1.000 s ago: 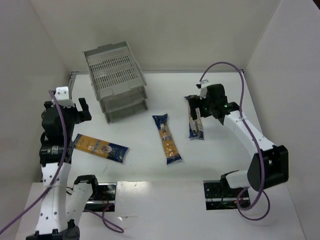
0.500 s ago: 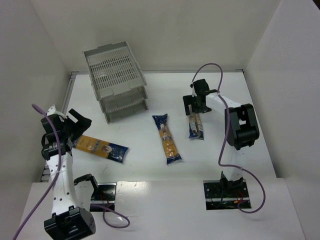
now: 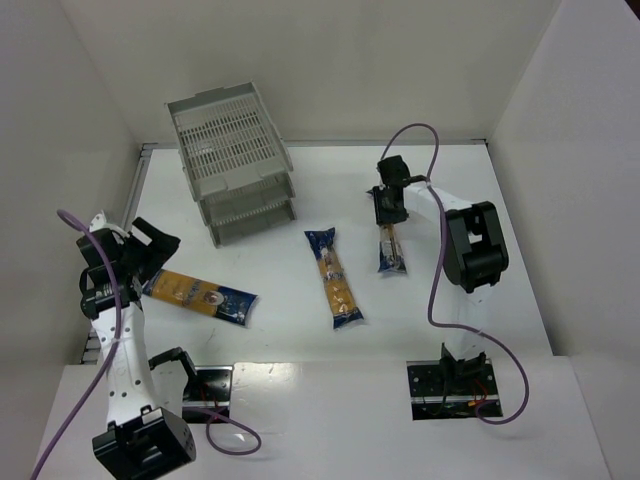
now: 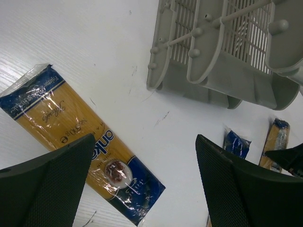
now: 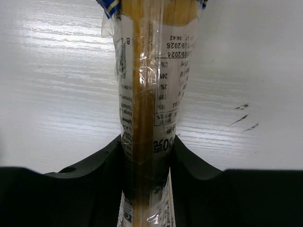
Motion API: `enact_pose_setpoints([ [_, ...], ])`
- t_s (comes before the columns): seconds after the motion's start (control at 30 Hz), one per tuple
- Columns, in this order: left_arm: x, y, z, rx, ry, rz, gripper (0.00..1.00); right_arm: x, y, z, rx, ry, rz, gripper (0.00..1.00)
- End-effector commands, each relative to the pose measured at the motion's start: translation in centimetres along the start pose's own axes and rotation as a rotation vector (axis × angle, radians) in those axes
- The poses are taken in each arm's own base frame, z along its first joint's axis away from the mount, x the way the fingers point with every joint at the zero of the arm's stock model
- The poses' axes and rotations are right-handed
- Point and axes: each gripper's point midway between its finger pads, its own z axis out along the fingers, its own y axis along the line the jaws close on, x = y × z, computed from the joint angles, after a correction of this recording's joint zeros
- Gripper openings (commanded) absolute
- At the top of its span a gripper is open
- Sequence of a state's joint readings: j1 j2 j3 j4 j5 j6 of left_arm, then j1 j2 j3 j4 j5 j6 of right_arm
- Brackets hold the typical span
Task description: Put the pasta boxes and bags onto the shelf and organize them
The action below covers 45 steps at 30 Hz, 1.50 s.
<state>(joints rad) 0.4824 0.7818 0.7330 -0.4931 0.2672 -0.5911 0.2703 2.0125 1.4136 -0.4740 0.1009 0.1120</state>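
Three pasta packets, blue-ended with yellow middles, lie flat on the white table. The left packet (image 3: 200,293) (image 4: 80,146) lies just right of my left gripper (image 3: 150,245) (image 4: 144,184), which hangs open above it, touching nothing. The middle packet (image 3: 335,277) lies alone. My right gripper (image 3: 388,205) (image 5: 147,165) is shut on the far end of the right packet (image 3: 392,248) (image 5: 151,94), with both jaws pressed against its sides. The grey three-tier shelf (image 3: 235,175) (image 4: 222,56) stands at the back left, and no packet shows in its trays.
White walls close in the table on the left, back and right. Purple cables loop over both arms. The left wrist view catches the blue end of the middle packet (image 4: 235,142) and part of the right packet (image 4: 276,137) beyond the shelf.
My right gripper has come down over the far end of the right packet and closed on it. The left arm has swung down, closer to the left packet, still open.
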Motion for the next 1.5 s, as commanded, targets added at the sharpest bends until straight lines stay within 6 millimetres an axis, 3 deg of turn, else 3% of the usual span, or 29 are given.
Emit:
enact_pose_setpoints([
  [0.0,-0.9,-0.8,-0.2,0.033,-0.038,-0.012,0.94,2.1,0.5,-0.3,-0.001,0.063,-0.004,0.0],
  [0.1,-1.0,-0.9,-0.4,0.043,-0.055,-0.006,0.94,0.3,2.1,-3.1,-0.104,0.022,-0.007,0.0],
  [0.23,-1.5,-1.5,-0.8,0.069,-0.08,0.005,0.92,-4.8,3.4,-10.0,-0.195,-0.132,-0.004,0.0],
  [0.37,-1.2,-1.9,-0.8,0.091,-0.077,0.015,0.91,-6.7,4.0,-14.0,-0.245,-0.197,0.016,0.0],
  [0.6,-1.5,-2.6,-0.7,0.114,-0.093,0.044,0.89,-7.6,4.1,-17.0,-0.269,-0.259,0.024,0.0],
  [0.73,-1.6,-2.7,-0.9,0.118,-0.101,0.047,0.88,-7.6,4.4,-17.3,-0.293,-0.264,0.02,0.0],
  [0.8,-1.6,-2.7,-0.9,0.118,-0.101,0.047,0.88,-8.3,4.9,-18.4,-0.325,-0.29,0.015,0.0],
  [0.83,-1.6,-2.7,-0.9,0.118,-0.101,0.047,0.88,-9.5,4.9,-20.0,-0.333,-0.346,0.013,0.0],
  [1.0,-1.3,-2.5,-0.8,0.114,-0.093,0.045,0.86,-11.7,5.6,-24.2,-0.398,-0.461,0.01,0.0],
  [1.23,-1.3,-2.4,-0.8,0.113,-0.094,0.054,0.86,-11.6,6.3,-27.1,-0.463,-0.521,0.014,0.0],
  [1.3,-1.3,-2.4,-0.8,0.113,-0.094,0.054,0.85,-12.1,6.7,-28.9,-0.5,-0.556,0.001,0.0],
  [1.47,-1.1,-2.2,-0.7,0.102,-0.099,0.057,0.85,-14.2,7.4,-36.5,-0.596,-0.714,-0.039,0.0],
])
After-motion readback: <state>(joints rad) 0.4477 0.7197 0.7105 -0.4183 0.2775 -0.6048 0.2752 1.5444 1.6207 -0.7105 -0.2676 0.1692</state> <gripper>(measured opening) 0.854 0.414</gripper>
